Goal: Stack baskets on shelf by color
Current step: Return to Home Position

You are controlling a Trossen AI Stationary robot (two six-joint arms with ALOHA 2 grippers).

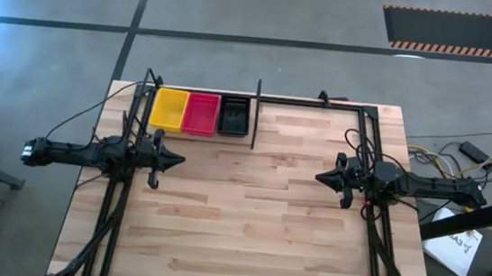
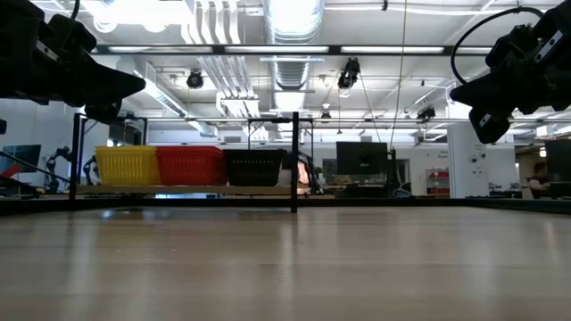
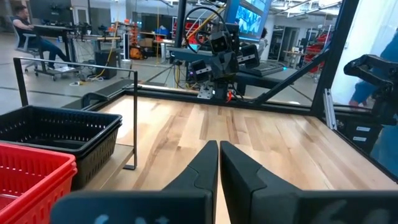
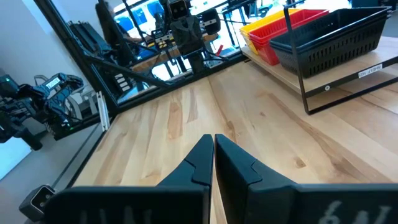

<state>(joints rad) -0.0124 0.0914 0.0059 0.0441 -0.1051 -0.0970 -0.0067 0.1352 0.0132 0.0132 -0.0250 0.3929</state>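
Three stacks of baskets stand abreast on the shelf point(image 1: 251, 131) at the table's far left: yellow baskets point(image 1: 169, 109), red baskets point(image 1: 200, 114) and black baskets point(image 1: 234, 116), bottoms on its wooden board. The low view shows the yellow point(image 2: 126, 165), red point(image 2: 191, 165) and black point(image 2: 254, 167) stacks in a row. My left gripper point(image 1: 179, 160) hovers shut above the table's left side, just near of the shelf. My right gripper point(image 1: 320, 176) hovers shut above the right side. Both point at the table's middle and hold nothing.
The tabletop point(image 1: 247, 220) between the arms and toward the near edge is bare wood. Black frame rods point(image 1: 371, 250) run along the table's left and right sides. A person point(image 3: 25, 31) sits in the room beyond, far from the table.
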